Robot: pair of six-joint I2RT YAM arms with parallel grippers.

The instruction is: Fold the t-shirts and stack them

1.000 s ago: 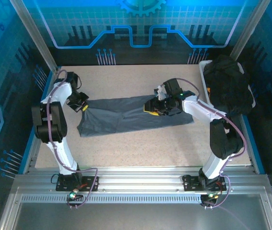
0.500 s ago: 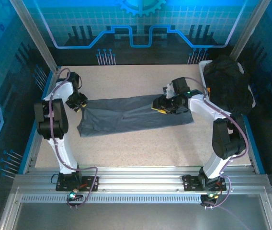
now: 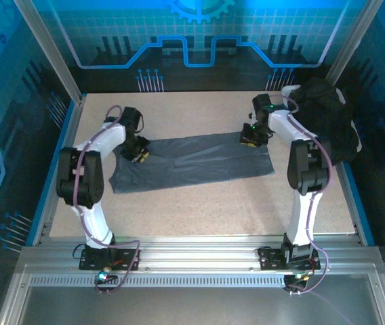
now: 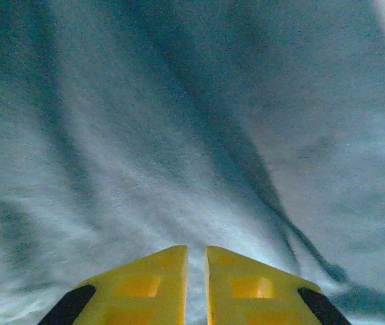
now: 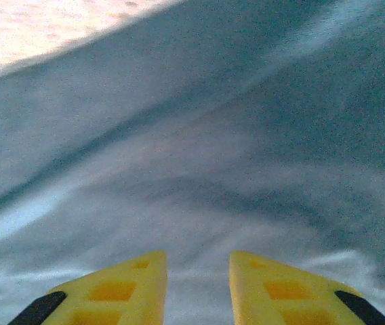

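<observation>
Here left claw hovers over the blue-grey t-shirt, right claw apart over it

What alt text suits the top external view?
A slate blue-grey t-shirt lies flat across a speckled table, the left gripper over its left end, the right gripper at its far right corner. Black t-shirts sit heaped at right.
</observation>
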